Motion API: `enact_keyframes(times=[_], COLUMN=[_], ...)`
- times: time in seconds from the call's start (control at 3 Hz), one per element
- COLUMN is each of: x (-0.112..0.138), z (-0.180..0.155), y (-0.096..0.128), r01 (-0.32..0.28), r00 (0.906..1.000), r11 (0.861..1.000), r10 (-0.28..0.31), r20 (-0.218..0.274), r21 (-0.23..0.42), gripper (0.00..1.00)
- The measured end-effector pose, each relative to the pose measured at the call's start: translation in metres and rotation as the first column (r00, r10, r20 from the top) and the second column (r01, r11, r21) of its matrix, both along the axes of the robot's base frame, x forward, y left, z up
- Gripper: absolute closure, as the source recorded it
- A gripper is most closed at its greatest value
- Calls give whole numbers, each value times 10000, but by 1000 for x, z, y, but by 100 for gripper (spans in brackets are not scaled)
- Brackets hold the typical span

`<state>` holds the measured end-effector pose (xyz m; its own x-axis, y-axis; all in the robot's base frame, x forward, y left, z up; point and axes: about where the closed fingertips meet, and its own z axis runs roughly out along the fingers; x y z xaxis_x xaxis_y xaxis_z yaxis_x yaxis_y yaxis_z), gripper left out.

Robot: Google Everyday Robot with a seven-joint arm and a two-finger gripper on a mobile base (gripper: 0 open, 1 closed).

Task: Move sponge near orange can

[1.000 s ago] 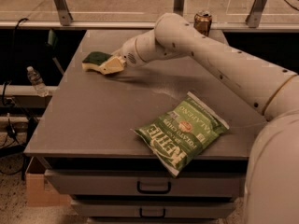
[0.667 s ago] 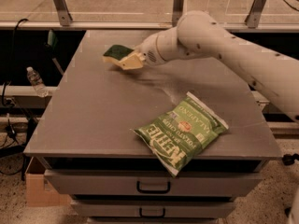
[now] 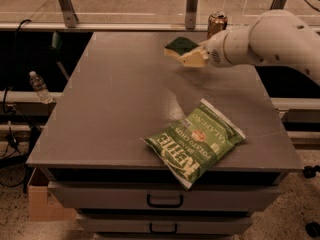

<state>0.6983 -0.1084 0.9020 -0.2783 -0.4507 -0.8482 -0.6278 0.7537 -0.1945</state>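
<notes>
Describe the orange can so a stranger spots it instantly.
Look at the far right edge of the grey table. There, just behind the gripper holding the green-topped yellow sponge, stands a small upright orange-brown metal can with a silver rim, the only can there.

sponge (image 3: 180, 46): yellow body, dark green top, tilted, clamped in pincer (image 3: 191, 57) over far right part of tabletop (image 3: 125, 109) | orange can (image 3: 217, 24): upright, silver rim, at far edge, near sponge, not touching
</notes>
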Motion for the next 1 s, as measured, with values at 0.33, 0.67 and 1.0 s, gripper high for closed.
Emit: enact_keyframes(times=[0.33, 0.67, 1.0], x=[19, 36, 45], z=[-5, -21, -37], y=[-49, -81, -105], r01=[985, 1565, 1956], r00=[9951, 9867, 9771], r11=[9951, 9877, 9807], r10=[-985, -1564, -1951], r20=[-83, -434, -846], r21=[-33, -1, -30], gripper=[100, 93, 77])
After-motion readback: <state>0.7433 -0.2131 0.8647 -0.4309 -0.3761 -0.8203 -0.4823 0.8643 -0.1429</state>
